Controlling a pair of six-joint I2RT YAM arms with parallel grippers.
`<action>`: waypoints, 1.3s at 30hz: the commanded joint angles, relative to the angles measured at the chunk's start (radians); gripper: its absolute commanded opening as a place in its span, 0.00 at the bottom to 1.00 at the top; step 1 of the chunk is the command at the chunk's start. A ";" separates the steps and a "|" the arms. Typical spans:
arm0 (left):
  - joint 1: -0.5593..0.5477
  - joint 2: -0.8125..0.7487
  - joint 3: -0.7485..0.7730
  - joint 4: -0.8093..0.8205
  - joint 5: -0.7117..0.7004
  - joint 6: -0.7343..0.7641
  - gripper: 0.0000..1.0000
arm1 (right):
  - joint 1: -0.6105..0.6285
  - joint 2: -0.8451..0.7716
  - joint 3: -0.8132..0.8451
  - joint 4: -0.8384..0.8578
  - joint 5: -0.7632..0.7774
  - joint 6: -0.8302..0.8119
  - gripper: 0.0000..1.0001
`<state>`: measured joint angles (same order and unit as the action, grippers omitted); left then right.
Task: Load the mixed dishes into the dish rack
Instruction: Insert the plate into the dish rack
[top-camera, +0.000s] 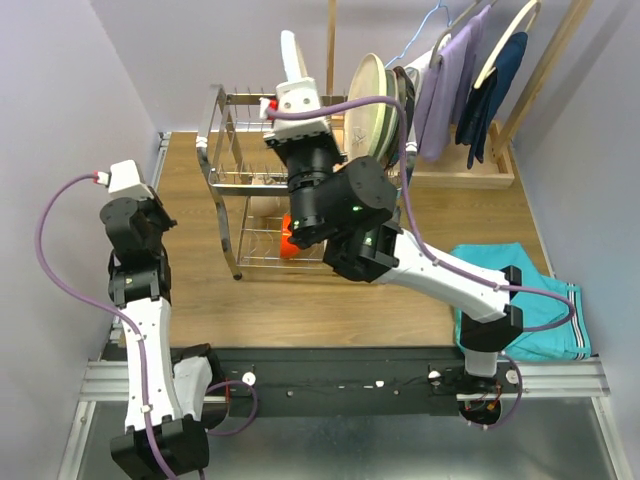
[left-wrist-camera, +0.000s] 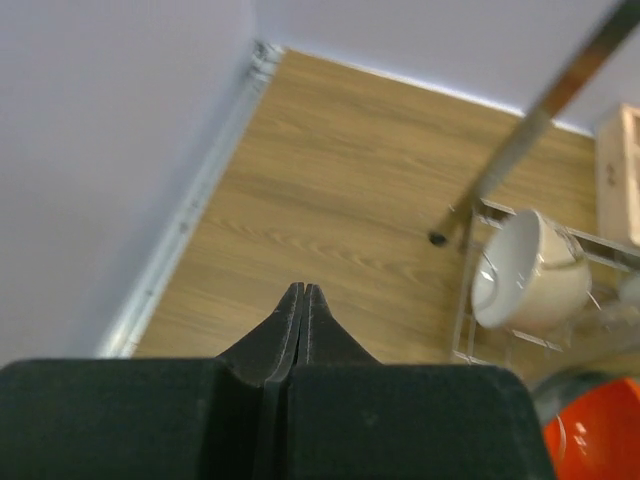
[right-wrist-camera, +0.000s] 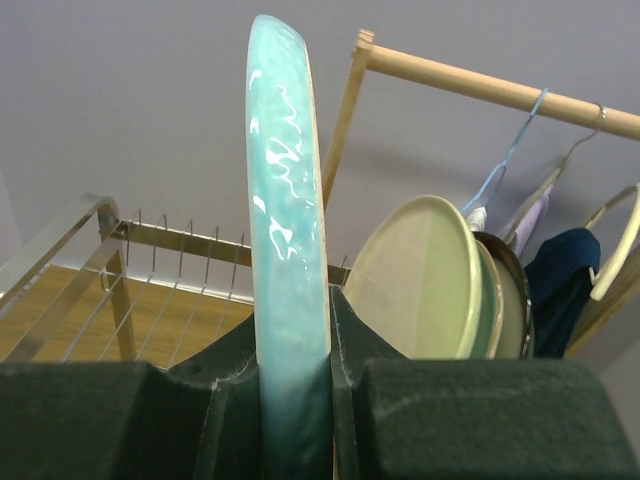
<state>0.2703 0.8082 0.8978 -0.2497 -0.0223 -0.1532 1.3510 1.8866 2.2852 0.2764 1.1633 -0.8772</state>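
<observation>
Dish rack (top-camera: 222, 170), chrome wire with two tiers, stands at 12 o'clock from my arm bases in the overhead view. The light blue plate (right-wrist-camera: 285, 200) is clamped on edge in my right gripper (right-wrist-camera: 295, 345), the jaws parted only as wide as its rim. Its long axis runs from 6 to 12 o'clock in the wrist view, and it hangs above the upper tier.

A pale green plate (right-wrist-camera: 420, 280) stands slotted at 3 o'clock from the held plate, with more plates behind it. Bare prongs (right-wrist-camera: 170, 235) show at 8 o'clock. I judge that the next move turns on lowering my plate into a free slot beside the green one, face parallel to face.

My left gripper (left-wrist-camera: 302, 305) is pressed fully closed on nothing, over bare wood at 9 o'clock from the rack.

A beige cup (left-wrist-camera: 530, 275) lies on its side on a wire shelf, with an orange bowl (left-wrist-camera: 595, 430) near it.

The wooden tabletop (top-camera: 300, 300) carries a hanger stand (top-camera: 500, 170) at 2 o'clock and a teal cloth (top-camera: 540, 335) at 4 o'clock. Pale lilac walls close the room in.
</observation>
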 joint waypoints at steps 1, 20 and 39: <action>0.006 -0.030 -0.149 0.131 0.272 -0.108 0.00 | 0.007 -0.095 0.069 0.067 0.007 0.012 0.01; -0.263 -0.102 -0.273 0.225 0.440 -0.215 0.00 | -0.079 -0.101 0.013 -0.151 0.091 0.175 0.01; -0.263 -0.132 -0.177 0.013 0.160 -0.200 0.44 | -0.118 -0.095 -0.059 -0.215 0.130 0.329 0.01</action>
<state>0.0105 0.6842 0.6888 -0.2024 0.1680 -0.3500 1.2293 1.8042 2.2341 0.0120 1.2949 -0.6033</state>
